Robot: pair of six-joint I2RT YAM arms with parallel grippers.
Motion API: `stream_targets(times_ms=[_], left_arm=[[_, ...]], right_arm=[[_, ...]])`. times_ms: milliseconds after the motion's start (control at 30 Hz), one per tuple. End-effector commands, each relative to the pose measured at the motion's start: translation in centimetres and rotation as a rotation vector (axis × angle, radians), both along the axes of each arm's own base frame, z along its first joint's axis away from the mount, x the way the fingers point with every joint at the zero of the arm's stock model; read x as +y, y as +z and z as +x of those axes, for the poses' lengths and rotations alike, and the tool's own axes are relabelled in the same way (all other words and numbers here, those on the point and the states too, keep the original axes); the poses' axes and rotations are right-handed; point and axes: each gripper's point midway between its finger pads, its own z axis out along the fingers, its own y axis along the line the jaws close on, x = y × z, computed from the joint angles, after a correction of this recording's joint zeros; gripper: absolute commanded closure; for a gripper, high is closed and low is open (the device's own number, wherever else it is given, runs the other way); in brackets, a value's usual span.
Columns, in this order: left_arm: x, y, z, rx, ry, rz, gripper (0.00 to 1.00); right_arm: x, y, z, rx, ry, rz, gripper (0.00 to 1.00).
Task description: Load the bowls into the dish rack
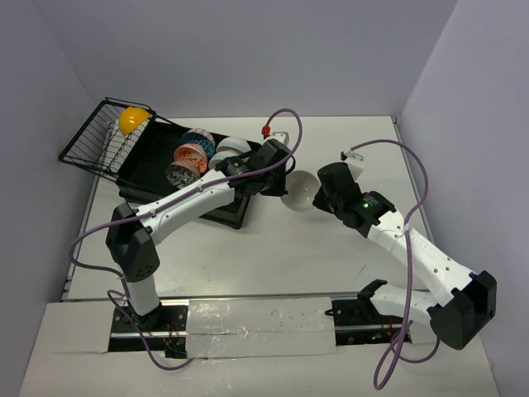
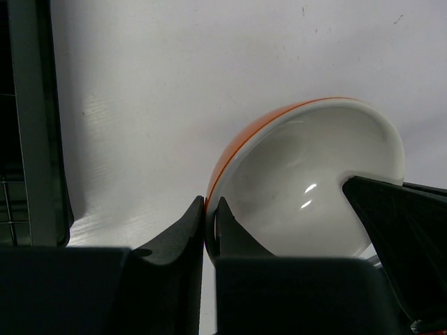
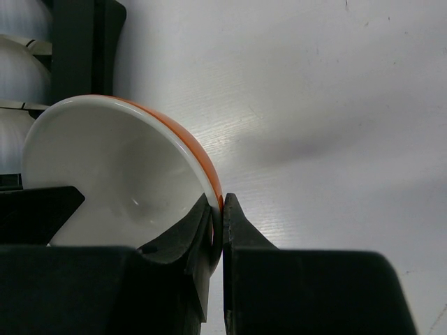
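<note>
From above, you see the orange bowl [image 1: 299, 193] over the table [image 1: 273, 256], just beside the right end of the dish rack [image 1: 153, 157]. Your left gripper [image 1: 287, 177] and right gripper [image 1: 319, 193] meet it from either side. In the left wrist view, the left jaws pinch its rim. In the right wrist view, the right jaws clamp the rim too.

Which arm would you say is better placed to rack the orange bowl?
Left. Both the left gripper and right gripper pinch the orange bowl, but the rack lies at the left arm's side.
</note>
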Motion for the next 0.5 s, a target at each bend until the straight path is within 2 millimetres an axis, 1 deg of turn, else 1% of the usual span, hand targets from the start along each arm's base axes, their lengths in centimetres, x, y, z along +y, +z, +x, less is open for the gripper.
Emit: stream_targets(times_ms=[0,67,100,133,167,233,267,300,333,367,400,433,467], left_arm=[[-0.4,1.8,0.6,-0.04,0.002,-0.014,1.0],[-0.1,2.1,0.8,-0.059,0.01,-0.005,1.0],[0.0,2.4,0.9,-0.079,0.002,0.007,1.0],[0.4,2.7,1.2,-0.095,0.013,0.017,1.0],[1.3,3.5,1.8,-0.137,0.041,0.034,1.0],[2.6,4.6,2.6,-0.193,0.057,0.067,1.0],[3.7,5.9,3.2,-0.237,0.089,0.077,1.0],[4.8,6.8,3.9,-0.271,0.101,0.098,1.0],[5.8,8.2,4.1,-0.308,0.117,0.096,1.0],[7.5,9.0,4.7,-0.359,0.141,0.153,1.0],[9.0,10.0,5.6,-0.401,0.172,0.173,1.0],[10.9,11.0,5.6,-0.439,0.201,0.198,1.0],[12.5,11.8,5.9,-0.471,0.233,0.232,1.0]], right_arm=[[0.6,3.1,1.0,-0.086,-0.019,0.048,1.0],[0.9,3.2,1.0,-0.088,0.001,0.054,1.0],[1.0,3.3,0.9,-0.091,0.01,0.055,0.96],[1.2,3.7,1.0,-0.103,0.022,0.063,0.9],[1.3,3.8,0.9,-0.11,0.032,0.064,0.76],[1.6,4.4,0.7,-0.133,0.066,0.076,0.62],[1.7,4.7,0.6,-0.14,0.077,0.081,0.47],[2.0,5.3,0.3,-0.15,0.104,0.094,0.41],[2.1,5.7,0.2,-0.156,0.121,0.099,0.35],[2.3,6.4,0.1,-0.171,0.14,0.105,0.27],[2.6,7.0,-0.2,-0.181,0.165,0.122,0.23],[2.8,7.6,-0.2,-0.197,0.177,0.133,0.18],[3.0,8.0,-0.3,-0.211,0.192,0.142,0.15]])
